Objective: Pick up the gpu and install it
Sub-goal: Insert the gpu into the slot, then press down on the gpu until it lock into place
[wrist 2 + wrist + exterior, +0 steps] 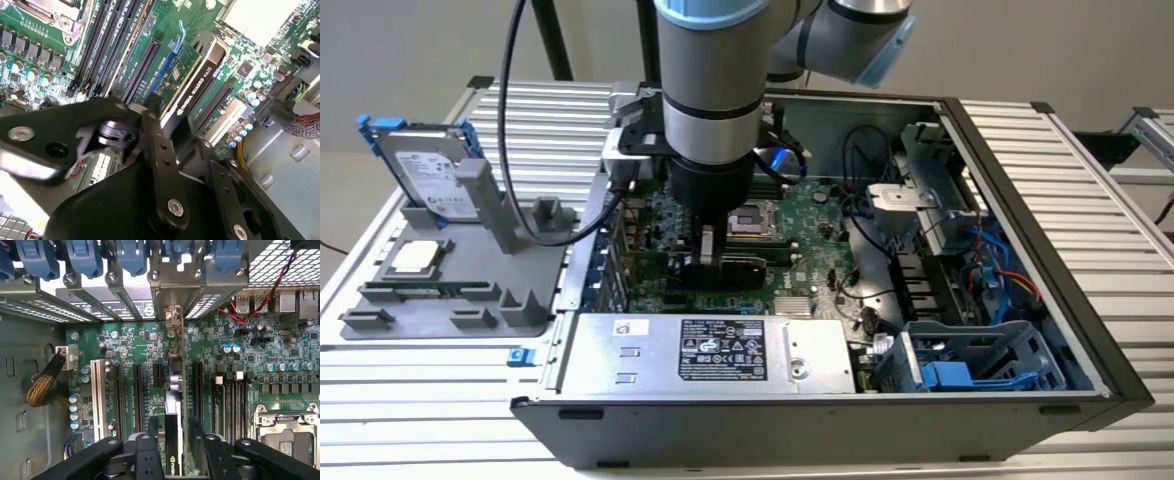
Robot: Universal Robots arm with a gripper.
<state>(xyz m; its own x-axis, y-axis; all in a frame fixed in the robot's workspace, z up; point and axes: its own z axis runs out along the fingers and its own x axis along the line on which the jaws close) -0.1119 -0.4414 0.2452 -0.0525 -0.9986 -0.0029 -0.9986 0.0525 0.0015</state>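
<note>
Graphics card (pixel 192 82) standing on edge among the expansion slots of the motherboard (pixel 130 347), inside the open computer case (pixel 1067 250); black shroud edge seen in the second wrist view, thin top edge running toward the rear bracket in the first wrist view (pixel 172 410). Silver bracket end (pixel 172 317) lined up with the slot opening at the back wall of the case, under the row of blue retaining clips (pixel 82 257). Installation step judged in hand, pick-up already done; full seating in the slot not confirmable from these views. Gripper (pixel 172 440) clamped on the top edge of the graphics card, one finger (pixel 150 452) on either side. Next move judged to call for straight downward pressure with card kept square to the slot and bracket kept in its opening, then release only once seated. Arm (pixel 707 80) posed vertically, reaching down into the case over the middle of the motherboard, wrist pointing straight down. Parts holder (pixel 454 260) with hard drive (pixel 427 165) sitting well apart on the table (pixel 1107 170), toward the exterior view's left.
</note>
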